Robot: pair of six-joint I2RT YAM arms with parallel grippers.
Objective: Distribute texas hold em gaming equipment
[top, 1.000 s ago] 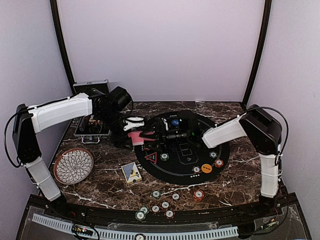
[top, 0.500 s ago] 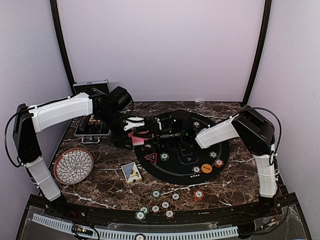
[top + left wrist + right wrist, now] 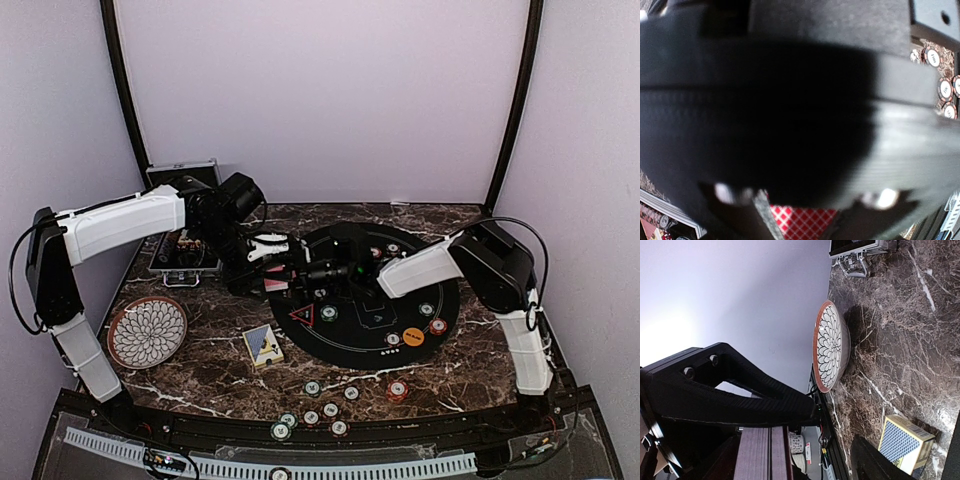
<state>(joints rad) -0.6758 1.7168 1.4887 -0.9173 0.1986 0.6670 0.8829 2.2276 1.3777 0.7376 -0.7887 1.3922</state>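
Note:
My left gripper (image 3: 272,268) is shut on a stack of red-backed playing cards (image 3: 277,284) above the left rim of the black round mat (image 3: 350,345). In the left wrist view a red chequered card (image 3: 802,225) shows at the bottom edge; the right arm's black body fills the rest. My right gripper (image 3: 303,270) reaches in from the right, and its open jaws straddle the end of the card stack (image 3: 762,455). A gap shows between the stack and the lower finger (image 3: 875,462). On the mat lie a red triangle (image 3: 302,316), an orange disc (image 3: 413,336) and poker chips (image 3: 328,313).
Several loose chips (image 3: 312,388) lie on the marble near the front edge. A blue-backed card box (image 3: 263,345) sits left of them. A patterned round plate (image 3: 147,331) is at the left. A silver case (image 3: 184,262) stands open at the back left, behind my left arm.
My right arm has slid left across the mat until its jaws reach the cards in my left gripper. The jaws have narrowed slightly. My left arm has stayed in place.

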